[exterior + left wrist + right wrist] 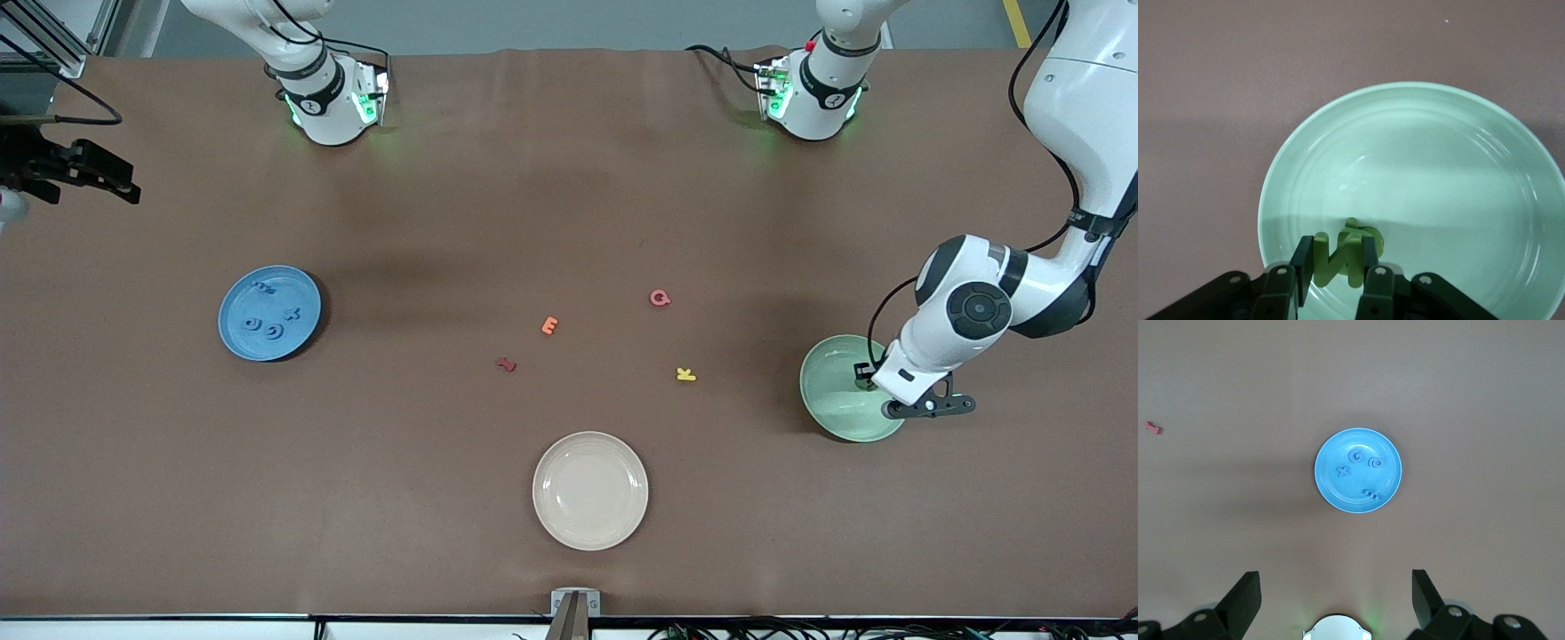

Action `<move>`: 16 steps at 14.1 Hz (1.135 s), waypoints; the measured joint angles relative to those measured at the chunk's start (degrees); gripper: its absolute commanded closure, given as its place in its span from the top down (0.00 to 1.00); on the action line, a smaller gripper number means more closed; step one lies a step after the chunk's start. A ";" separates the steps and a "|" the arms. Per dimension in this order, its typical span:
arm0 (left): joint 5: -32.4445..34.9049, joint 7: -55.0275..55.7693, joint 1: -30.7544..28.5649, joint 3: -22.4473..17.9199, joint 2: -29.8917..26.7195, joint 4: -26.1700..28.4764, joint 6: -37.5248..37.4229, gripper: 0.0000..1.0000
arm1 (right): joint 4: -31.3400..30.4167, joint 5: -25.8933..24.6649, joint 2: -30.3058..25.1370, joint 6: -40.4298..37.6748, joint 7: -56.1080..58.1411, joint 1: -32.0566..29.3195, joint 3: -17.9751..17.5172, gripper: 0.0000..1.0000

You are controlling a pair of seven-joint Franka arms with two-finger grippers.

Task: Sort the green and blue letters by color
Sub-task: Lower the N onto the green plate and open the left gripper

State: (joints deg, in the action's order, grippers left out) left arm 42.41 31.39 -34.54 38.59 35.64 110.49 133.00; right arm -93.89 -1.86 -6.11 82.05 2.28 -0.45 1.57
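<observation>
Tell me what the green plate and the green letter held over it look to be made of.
Green plate: probably glazed ceramic or hard plastic; glossy, with soft highlights and concentric rings. Green letter, pinched in the left end effector over the plate: seemingly foam; matte, thick, blunt cut edges.

Pink letter (659,298): you can read G.
Orange letter (550,326): reads E.
Yellow letter (685,374): reads K.
Blue plate (233,333): letters X, G visible.

Blue letters (271,318) on blue plate (233,331); green letter (1338,259), pale-green plate (1458,167).
</observation>
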 measured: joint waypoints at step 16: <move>-1.22 0.00 -0.03 0.84 0.00 0.55 0.00 0.44 | 0.63 0.30 -1.09 2.87 -0.05 -0.11 0.64 1.00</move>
State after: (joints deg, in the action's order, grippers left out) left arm 41.19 31.39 -34.58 39.44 35.65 111.04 133.00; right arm -93.26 -1.56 -7.19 84.92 2.23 -0.55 2.21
